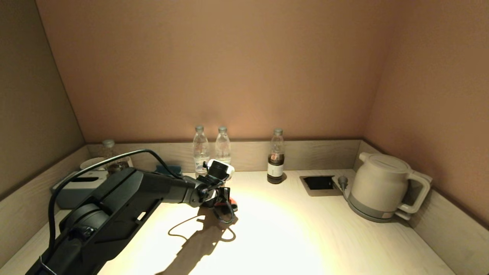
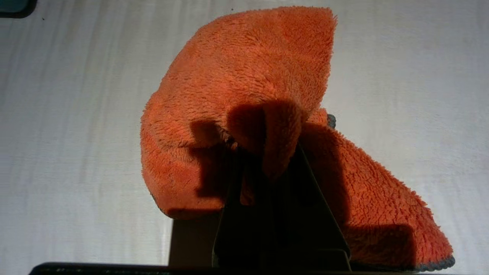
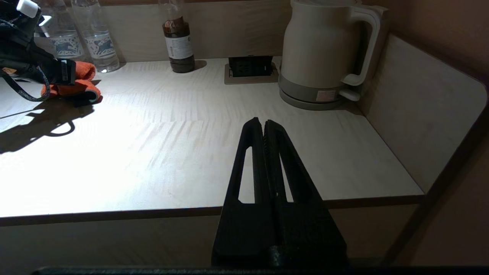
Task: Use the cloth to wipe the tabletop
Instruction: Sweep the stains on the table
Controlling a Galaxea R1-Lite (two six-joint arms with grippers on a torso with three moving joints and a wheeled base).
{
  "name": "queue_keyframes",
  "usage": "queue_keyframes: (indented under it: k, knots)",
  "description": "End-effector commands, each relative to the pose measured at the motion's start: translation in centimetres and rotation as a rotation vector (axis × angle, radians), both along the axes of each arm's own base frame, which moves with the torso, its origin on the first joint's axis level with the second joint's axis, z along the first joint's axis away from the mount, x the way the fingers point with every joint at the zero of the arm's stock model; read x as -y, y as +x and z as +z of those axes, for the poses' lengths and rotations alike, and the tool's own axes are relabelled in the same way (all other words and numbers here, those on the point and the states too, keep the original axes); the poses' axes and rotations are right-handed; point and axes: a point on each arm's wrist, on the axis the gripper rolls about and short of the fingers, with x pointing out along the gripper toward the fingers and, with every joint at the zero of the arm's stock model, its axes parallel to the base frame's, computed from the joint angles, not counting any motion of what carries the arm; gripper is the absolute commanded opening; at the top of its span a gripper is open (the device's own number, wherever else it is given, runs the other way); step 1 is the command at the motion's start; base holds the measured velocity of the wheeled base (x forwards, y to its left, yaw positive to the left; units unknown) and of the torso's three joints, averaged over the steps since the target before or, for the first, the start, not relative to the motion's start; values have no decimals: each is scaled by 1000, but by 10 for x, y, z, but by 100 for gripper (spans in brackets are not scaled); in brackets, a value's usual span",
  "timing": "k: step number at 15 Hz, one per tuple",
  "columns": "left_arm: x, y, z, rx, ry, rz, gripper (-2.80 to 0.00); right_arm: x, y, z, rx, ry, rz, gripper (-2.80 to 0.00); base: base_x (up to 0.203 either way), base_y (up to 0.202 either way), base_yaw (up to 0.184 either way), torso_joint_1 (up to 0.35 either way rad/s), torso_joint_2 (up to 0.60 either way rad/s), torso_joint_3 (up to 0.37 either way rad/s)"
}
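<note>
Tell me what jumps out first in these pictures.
The orange cloth, pinched in the left tool, lies on the brightly lit tabletop in front of two water bottles. A pale kettle stands in the far right corner. The right tool hangs shut off the front edge.

I stand before what looks like a hotel-room refreshment nook. A pale wood-grain tabletop (image 1: 290, 229) fills the lower frame, boxed in by a low grey-wood rim (image 1: 317, 152) and plain tan walls. At centre, against the back rim, stand two water bottles (image 1: 212, 151) and a dark drink bottle (image 1: 276, 156). At right sits a cream electric kettle (image 1: 382, 187) beside a black recessed socket box (image 1: 319, 182).
</note>
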Motion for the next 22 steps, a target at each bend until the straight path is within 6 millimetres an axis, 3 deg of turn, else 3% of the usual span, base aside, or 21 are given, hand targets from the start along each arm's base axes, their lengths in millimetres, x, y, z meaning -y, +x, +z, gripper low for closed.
queue_keyframes:
  k: [1, 6, 11, 19, 22]
  knots:
    - [-21, 7, -2, -44, 4, 64, -280, 0, 0, 0, -1, -1, 0, -280, 0, 0, 0, 0, 0, 0]
    - [-44, 10, -2, -118, 5, 149, -280, 0, 0, 0, -1, 1, 2, -280, 0, 0, 0, 0, 0, 0]
    - [-60, -3, 19, -190, 12, 206, -280, 0, 0, 0, -1, 1, 0, -280, 0, 0, 0, 0, 0, 0]
    - [-102, -12, 18, -256, 32, 296, -280, 0, 0, 0, -1, 1, 0, -280, 0, 0, 0, 0, 0, 0]
    - [-126, -37, 29, -312, 53, 329, -280, 0, 0, 0, -1, 1, 0, -280, 0, 0, 0, 0, 0, 0]
